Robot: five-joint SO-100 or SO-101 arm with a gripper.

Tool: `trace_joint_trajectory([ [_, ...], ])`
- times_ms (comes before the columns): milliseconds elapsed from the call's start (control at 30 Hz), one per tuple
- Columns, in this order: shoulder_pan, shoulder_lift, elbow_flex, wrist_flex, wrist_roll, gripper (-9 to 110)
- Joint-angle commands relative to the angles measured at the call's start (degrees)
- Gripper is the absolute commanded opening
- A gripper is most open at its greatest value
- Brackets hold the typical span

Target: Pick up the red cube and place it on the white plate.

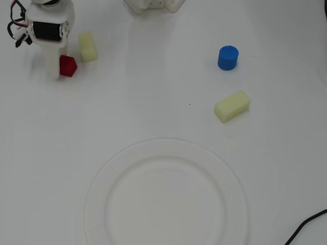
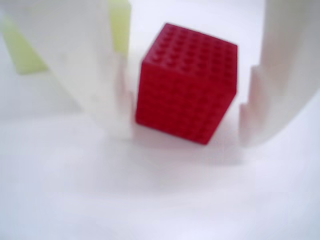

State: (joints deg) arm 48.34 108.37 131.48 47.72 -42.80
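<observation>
The red cube (image 1: 68,66) rests on the white table at the far left of the overhead view, with a pale yellow block (image 1: 88,47) just behind it. My gripper (image 1: 60,68) is down at the cube. In the wrist view the red cube (image 2: 187,82) sits between the two white fingers (image 2: 75,60) of the gripper (image 2: 187,132). The left finger is at the cube's edge, and a small gap shows on the right. The jaws stand open around it. The white plate (image 1: 95,204) lies large and bare at the bottom centre.
A blue cylinder (image 1: 228,57) and a second pale yellow block (image 1: 232,105) lie at the right. A white base part (image 1: 153,5) is at the top edge. A black cable (image 1: 306,227) enters at the bottom right corner.
</observation>
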Motion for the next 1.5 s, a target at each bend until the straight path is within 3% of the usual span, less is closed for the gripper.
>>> trace_joint_trajectory([
  [0, -2.3, 4.2, 1.5, 0.9, 1.6, 2],
  [333, -9.4, 12.3, 0.6, 6.6, 6.7, 1],
  [800, -13.3, 34.0, 18.5, 11.2, 4.1, 31],
  [1167, -19.9, 33.9, 21.0, 10.6, 8.2, 26],
  [1467, -16.7, 23.5, 19.4, 3.3, 6.3, 16],
])
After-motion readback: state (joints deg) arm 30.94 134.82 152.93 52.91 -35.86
